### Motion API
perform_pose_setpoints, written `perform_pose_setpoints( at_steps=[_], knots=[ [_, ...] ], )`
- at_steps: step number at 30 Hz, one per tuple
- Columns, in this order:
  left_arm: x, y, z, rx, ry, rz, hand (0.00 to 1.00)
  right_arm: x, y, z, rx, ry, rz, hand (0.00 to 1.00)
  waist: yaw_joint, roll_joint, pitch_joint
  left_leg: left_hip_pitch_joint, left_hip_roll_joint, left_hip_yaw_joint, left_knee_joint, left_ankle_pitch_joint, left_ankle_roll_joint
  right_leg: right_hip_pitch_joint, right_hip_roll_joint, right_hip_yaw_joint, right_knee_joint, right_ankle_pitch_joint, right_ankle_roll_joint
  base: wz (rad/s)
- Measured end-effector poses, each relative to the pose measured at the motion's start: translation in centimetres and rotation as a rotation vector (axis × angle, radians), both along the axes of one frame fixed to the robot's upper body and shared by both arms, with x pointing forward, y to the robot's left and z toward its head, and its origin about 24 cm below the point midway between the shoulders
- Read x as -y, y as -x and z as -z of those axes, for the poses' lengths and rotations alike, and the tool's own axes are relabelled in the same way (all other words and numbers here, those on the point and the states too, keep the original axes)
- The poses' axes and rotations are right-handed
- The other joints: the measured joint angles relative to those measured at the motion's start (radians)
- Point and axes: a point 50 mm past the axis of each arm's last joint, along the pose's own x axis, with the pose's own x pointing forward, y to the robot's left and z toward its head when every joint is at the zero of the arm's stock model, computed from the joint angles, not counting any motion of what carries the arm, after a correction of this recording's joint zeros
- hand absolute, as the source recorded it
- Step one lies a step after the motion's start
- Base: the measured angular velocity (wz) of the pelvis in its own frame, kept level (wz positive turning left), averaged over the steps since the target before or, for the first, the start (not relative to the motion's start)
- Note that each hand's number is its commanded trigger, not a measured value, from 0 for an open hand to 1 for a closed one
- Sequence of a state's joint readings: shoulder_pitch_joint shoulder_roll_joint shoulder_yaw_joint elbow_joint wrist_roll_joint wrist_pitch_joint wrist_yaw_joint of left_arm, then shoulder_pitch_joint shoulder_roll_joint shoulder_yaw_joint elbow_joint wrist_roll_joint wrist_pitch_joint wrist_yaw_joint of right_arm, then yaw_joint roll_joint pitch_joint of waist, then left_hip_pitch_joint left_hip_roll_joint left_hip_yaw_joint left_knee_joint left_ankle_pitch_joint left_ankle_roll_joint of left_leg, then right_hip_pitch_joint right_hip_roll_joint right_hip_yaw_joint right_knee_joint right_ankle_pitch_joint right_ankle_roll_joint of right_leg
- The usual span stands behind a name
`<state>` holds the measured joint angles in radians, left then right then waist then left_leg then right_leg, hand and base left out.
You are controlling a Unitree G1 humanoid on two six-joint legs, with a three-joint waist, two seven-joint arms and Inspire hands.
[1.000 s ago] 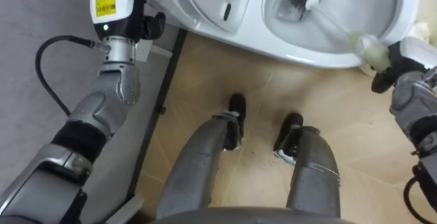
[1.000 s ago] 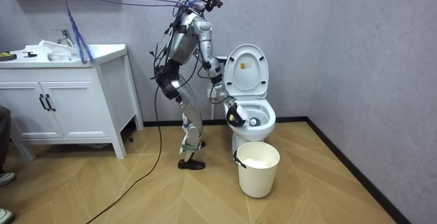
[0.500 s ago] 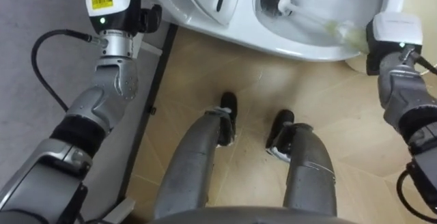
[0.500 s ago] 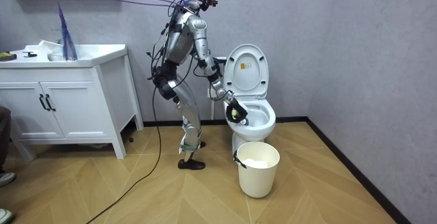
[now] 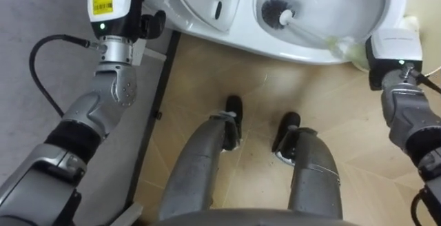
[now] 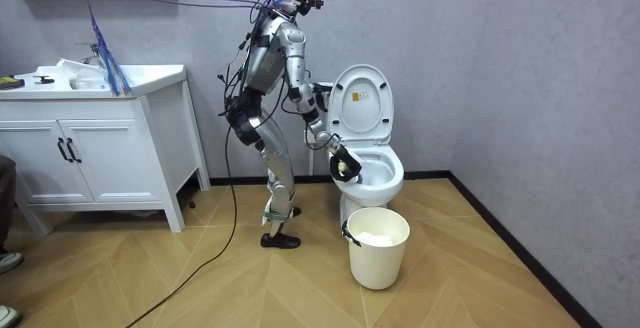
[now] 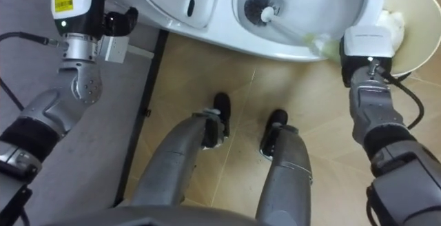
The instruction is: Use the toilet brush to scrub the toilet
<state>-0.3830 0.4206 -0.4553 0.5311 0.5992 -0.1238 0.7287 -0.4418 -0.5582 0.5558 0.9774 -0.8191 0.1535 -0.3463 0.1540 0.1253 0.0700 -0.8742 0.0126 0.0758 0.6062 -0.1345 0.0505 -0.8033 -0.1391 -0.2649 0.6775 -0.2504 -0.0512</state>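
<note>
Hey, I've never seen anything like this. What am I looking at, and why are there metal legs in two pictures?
This is a two-legged humanoid robot cleaning a bathroom. The room view comes from a camera standing across the room. The two eye views come from cameras in its head, looking down, so you see its own legs. It stands at the toilet. Its right hand holds a toilet brush, the black bristles down inside the bowl. Its left hand is off to the side, by the raised lid. A cream bucket stands on the floor nearby.
</note>
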Motion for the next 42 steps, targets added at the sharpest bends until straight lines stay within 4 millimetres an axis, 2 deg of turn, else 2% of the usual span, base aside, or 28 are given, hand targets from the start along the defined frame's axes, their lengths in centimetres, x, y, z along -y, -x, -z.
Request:
perform_pose_setpoints(
  at_steps=[2,6,8,10,12,16,17,20,22,23,24,25,27,30,33,37,39,42],
  knots=[
    [0.0,-0.2,-0.2,0.004,-0.006,0.002,0.00,0.2,-0.9,-0.9,0.018,0.016,0.000,1.00,0.001,-0.001,0.0008,-0.004,0.006,0.003,0.001,0.000,0.000,-0.004,-0.003,-0.003,0.004,-0.001,-0.001,0.02],
    [0.3,-0.4,-0.6,0.021,-0.044,0.016,0.00,0.9,-2.8,-3.2,0.047,0.072,-0.002,1.00,0.003,-0.025,0.0014,-0.020,-0.016,0.011,0.008,0.001,0.001,-0.049,-0.033,0.020,0.064,-0.021,-0.002,0.06],
    [0.1,-0.3,-0.7,0.033,-0.068,0.018,0.00,0.8,-3.3,-3.9,0.055,0.135,-0.047,1.00,-0.002,-0.045,0.0033,-0.024,-0.027,0.018,0.014,0.001,0.001,-0.065,-0.051,0.023,0.094,-0.033,-0.004,0.07],
    [-0.2,-0.3,-0.8,0.038,-0.083,0.014,0.00,0.1,-3.9,-4.4,0.072,0.200,-0.123,1.00,-0.011,-0.075,0.0013,-0.022,-0.026,0.029,0.020,0.001,0.001,-0.067,-0.054,0.028,0.104,-0.040,-0.004,0.03],
    [-0.4,-0.3,-0.9,0.043,-0.082,0.006,0.00,-0.7,-4.3,-4.8,0.095,0.247,-0.185,1.00,-0.013,-0.094,0.0020,-0.022,-0.023,0.028,0.027,0.001,0.001,-0.066,-0.051,0.030,0.105,-0.040,-0.004,-0.05],
    [-0.6,-0.4,-1.1,0.050,-0.084,-0.002,0.00,-3.4,-5.1,-5.8,0.158,0.327,-0.322,1.00,-0.025,-0.105,0.0025,-0.020,-0.014,0.027,0.036,-0.003,0.005,-0.054,-0.041,0.027,0.095,-0.035,-0.001,-0.05],
    [-0.6,-0.4,-1.0,0.045,-0.085,0.000,0.00,-4.2,-5.1,-5.9,0.171,0.324,-0.344,1.00,-0.028,-0.103,0.0018,-0.020,-0.009,0.020,0.037,-0.003,0.006,-0.045,-0.040,0.013,0.087,-0.031,-0.006,0.00],
    [-0.5,-0.3,-0.8,0.038,-0.081,0.001,0.00,-5.3,-4.7,-5.1,0.160,0.306,-0.348,1.00,-0.032,-0.098,0.0008,-0.014,-0.003,0.008,0.032,-0.003,0.004,-0.025,-0.021,0.007,0.061,-0.019,-0.004,-0.02],
    [-0.6,0.0,-0.4,0.018,-0.064,-0.002,0.00,-6.1,-3.9,-4.0,0.133,0.271,-0.330,1.00,-0.027,-0.084,-0.0011,0.002,0.008,0.003,0.016,-0.001,0.002,0.003,0.004,-0.002,0.016,-0.001,-0.006,-0.16],
    [-0.6,0.2,-0.1,0.008,-0.059,-0.005,0.00,-6.4,-3.6,-3.4,0.122,0.244,-0.312,1.00,-0.028,-0.074,-0.0007,0.012,0.012,0.002,0.009,-0.002,0.001,0.018,0.007,-0.005,-0.003,0.007,-0.006,-0.13],
    [-0.6,0.3,0.0,0.000,-0.050,-0.006,0.00,-6.5,-3.4,-3.2,0.114,0.227,-0.302,1.00,-0.028,-0.068,-0.0023,0.015,0.013,0.001,0.006,-0.002,0.001,0.024,0.007,-0.010,-0.009,0.009,-0.006,0.00],
    [-0.4,0.3,0.2,-0.008,-0.034,-0.002,0.00,-6.4,-3.1,-3.0,0.104,0.207,-0.277,1.00,-0.029,-0.051,-0.0023,0.019,0.013,0.001,0.003,-0.002,0.001,0.035,0.011,-0.014,-0.020,0.012,-0.005,0.00],
    [-0.3,0.7,0.4,-0.021,-0.010,0.005,0.00,-6.4,-2.7,-2.7,0.097,0.183,-0.262,1.00,-0.030,-0.036,-0.0044,0.022,0.014,0.003,-0.003,-0.002,0.001,0.035,0.017,-0.008,-0.024,0.016,-0.003,-0.02],
    [-0.4,1.1,0.8,-0.039,0.016,0.007,0.00,-6.7,-2.4,-2.2,0.078,0.149,-0.234,1.00,-0.030,-0.014,-0.0148,0.024,0.019,0.007,-0.013,-0.003,-0.003,0.038,0.026,-0.009,-0.039,0.019,-0.008,-0.06],
    [-0.4,1.2,1.0,-0.051,0.009,0.011,0.00,-7.2,-2.4,-1.8,0.063,0.125,-0.218,1.00,-0.031,0.003,-0.0143,0.032,0.032,0.003,-0.010,-0.008,-0.013,0.051,0.037,-0.006,-0.046,0.021,-0.013,-0.07],
    [0.1,1.2,1.1,-0.052,0.011,0.029,0.00,-5.7,-2.9,-1.7,0.038,0.134,-0.152,1.00,-0.019,0.025,-0.0125,0.038,0.034,0.005,-0.021,-0.005,-0.021,0.049,0.037,-0.006,-0.051,0.019,-0.022,-0.02],
    [0.0,1.1,1.0,-0.049,0.007,0.025,0.00,-4.8,-3.4,-2.0,0.038,0.127,-0.122,1.00,-0.009,0.024,-0.0115,0.031,0.030,0.007,-0.019,-0.002,-0.024,0.032,0.033,0.000,-0.036,0.013,-0.025,0.04],
    [0.0,0.7,0.5,-0.034,-0.006,0.014,0.00,-3.3,-4.6,-3.6,0.062,0.112,-0.078,1.00,0.003,0.004,-0.0027,0.011,0.018,0.032,-0.016,0.001,-0.024,-0.021,0.009,0.023,0.019,-0.006,-0.029,0.00]
  ],
)
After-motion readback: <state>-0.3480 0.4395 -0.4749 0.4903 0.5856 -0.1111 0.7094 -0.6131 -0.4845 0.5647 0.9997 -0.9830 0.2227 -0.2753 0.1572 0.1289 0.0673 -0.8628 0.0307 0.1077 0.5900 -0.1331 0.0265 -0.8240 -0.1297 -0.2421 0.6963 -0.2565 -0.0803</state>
